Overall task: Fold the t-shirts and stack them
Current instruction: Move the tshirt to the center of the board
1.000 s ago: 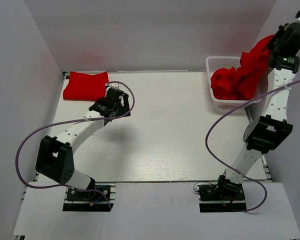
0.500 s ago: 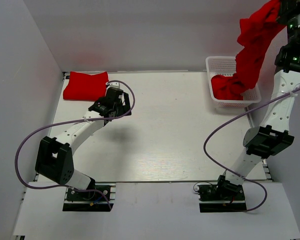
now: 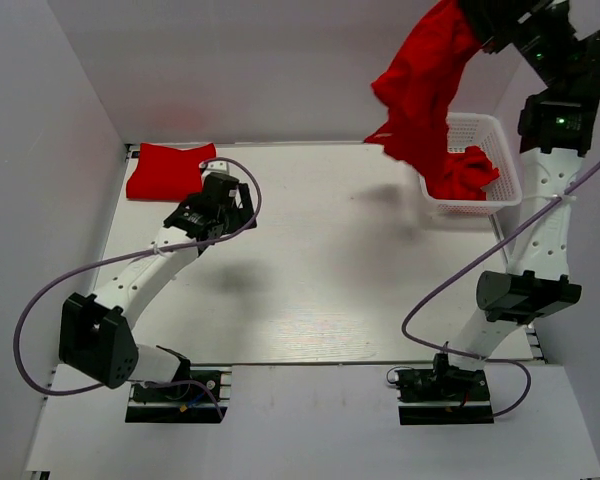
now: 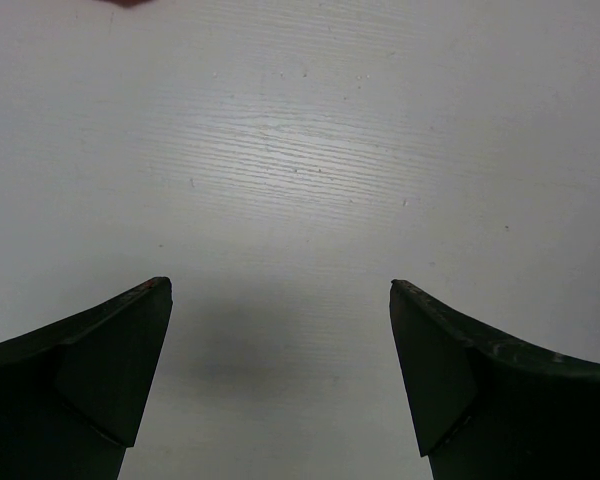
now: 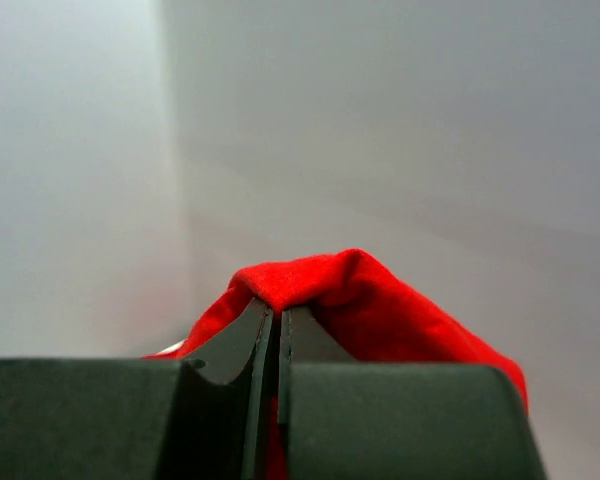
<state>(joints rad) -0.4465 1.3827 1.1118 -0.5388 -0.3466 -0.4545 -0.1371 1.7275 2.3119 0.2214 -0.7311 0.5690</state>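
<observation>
High at the back right, my right gripper is shut on a red t-shirt that hangs down from it, its lower end over the left edge of the white basket. In the right wrist view the cloth bunches over the shut gripper. Another red t-shirt lies crumpled in the basket. A folded red t-shirt lies at the back left corner. My left gripper hovers just right of it, open and empty over bare table.
White walls close the table on the left, back and right. The basket stands at the back right corner. The arms' purple cables loop over the near table.
My right arm has lifted the t-shirt out of the basket, up and to the left. My left arm has shifted slightly toward the folded t-shirt.
</observation>
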